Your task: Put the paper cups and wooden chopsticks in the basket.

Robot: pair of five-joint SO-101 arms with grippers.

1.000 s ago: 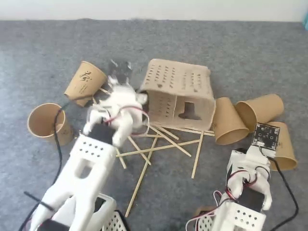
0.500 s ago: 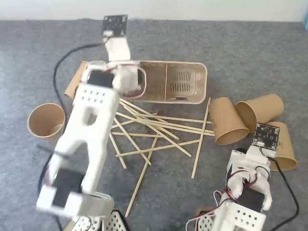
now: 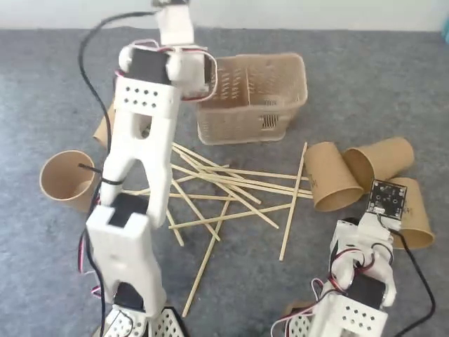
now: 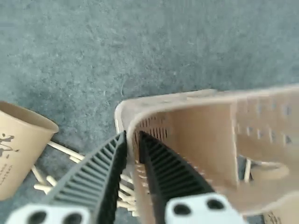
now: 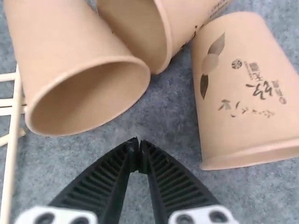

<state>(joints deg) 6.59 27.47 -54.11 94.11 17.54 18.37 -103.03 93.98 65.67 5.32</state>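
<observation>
A tan slotted basket [image 3: 256, 98] stands upright at the far middle of the grey carpet. My left gripper [image 3: 207, 83] is shut on its left rim; in the left wrist view the gripper [image 4: 132, 140] pinches the basket wall [image 4: 187, 126]. Several wooden chopsticks [image 3: 224, 184] lie crossed in front of the basket. Three paper cups [image 3: 331, 175] [image 3: 380, 158] [image 3: 415, 210] lie on their sides at the right. My right gripper [image 5: 138, 143] is shut and empty, just short of two of those cups [image 5: 79, 70] [image 5: 238, 93]. Another cup [image 3: 64, 179] lies at the left.
A further cup [image 3: 105, 128] lies partly hidden behind the left arm [image 3: 140, 154]; it is also in the left wrist view [image 4: 18, 140]. The right arm [image 3: 361, 260] sits at the near right. Open carpet lies to the basket's right and behind it.
The left arm has lifted and turned the basket from lying overturned to standing upright, and carried it farther back. The chopsticks beneath it are now uncovered. The right arm has not moved.
</observation>
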